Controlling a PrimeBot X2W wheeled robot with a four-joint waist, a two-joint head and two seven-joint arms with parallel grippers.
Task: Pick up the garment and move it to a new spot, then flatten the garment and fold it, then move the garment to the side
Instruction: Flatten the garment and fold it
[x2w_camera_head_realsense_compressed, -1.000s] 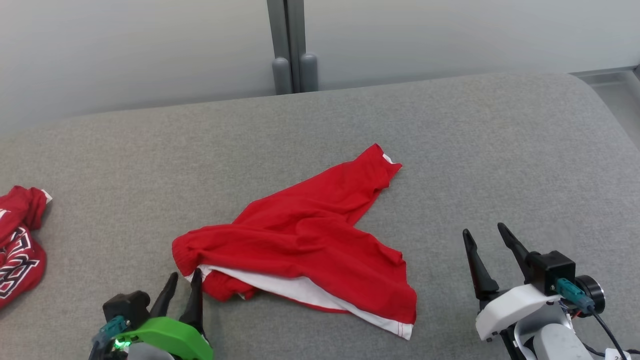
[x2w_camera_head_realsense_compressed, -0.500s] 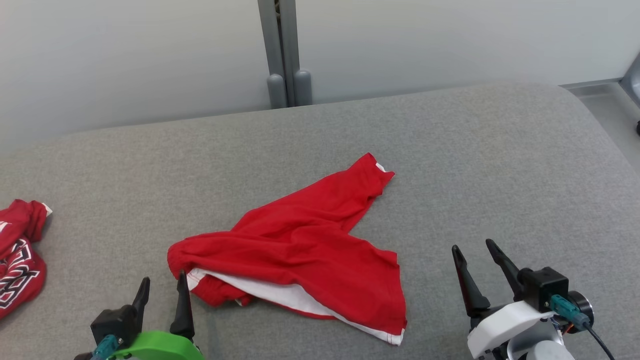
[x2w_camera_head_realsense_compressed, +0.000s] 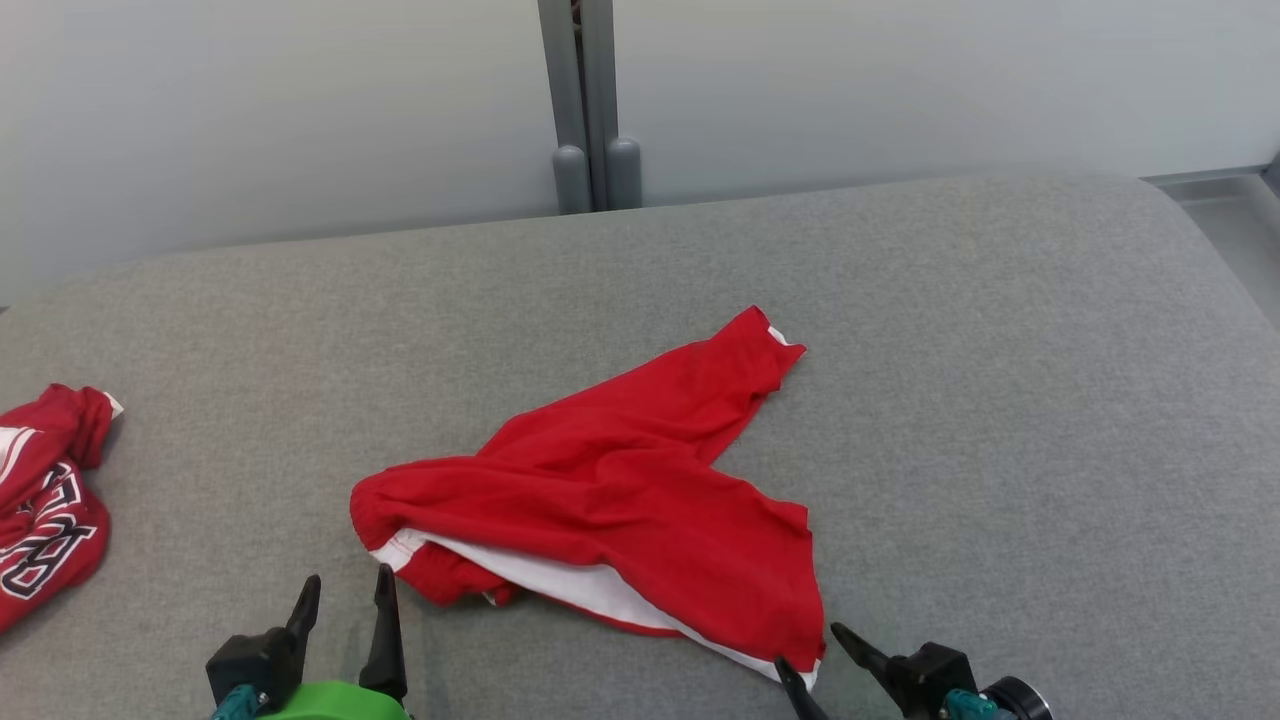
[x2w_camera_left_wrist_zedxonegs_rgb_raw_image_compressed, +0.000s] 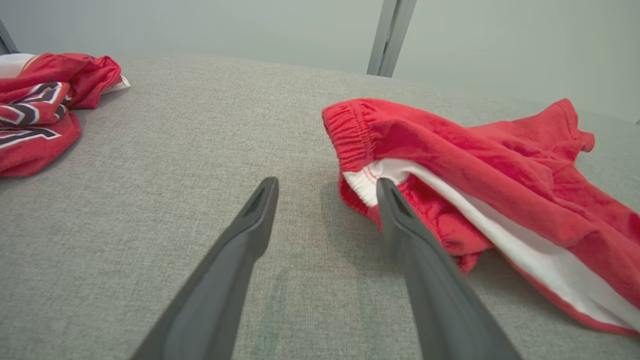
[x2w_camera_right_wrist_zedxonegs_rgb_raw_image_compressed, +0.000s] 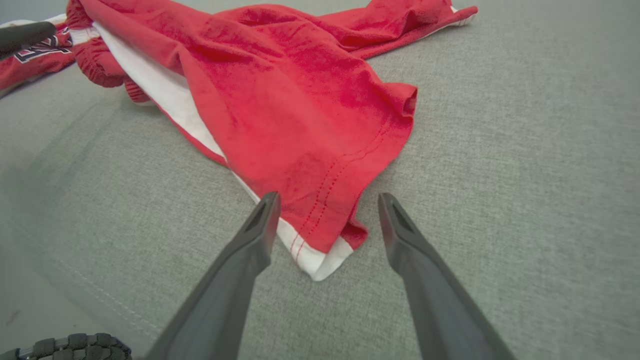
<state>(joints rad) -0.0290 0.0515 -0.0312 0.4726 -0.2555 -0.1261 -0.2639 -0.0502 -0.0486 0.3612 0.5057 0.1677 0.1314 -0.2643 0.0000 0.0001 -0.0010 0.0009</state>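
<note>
One garment (x2w_camera_head_realsense_compressed: 620, 490) — right gripper (x2w_camera_head_realsense_compressed: 807, 644) near

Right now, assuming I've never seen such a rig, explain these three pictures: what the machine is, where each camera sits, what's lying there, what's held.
It is a two-armed robot. The wide picture comes from its head; the other two look along each arm's dark fingers. On the grey padded surface lies a rumpled red garment with white trim; another red printed garment sits far left. The left fingers and right fingers stand open near the rumpled one's edges. Nothing is held.
</note>
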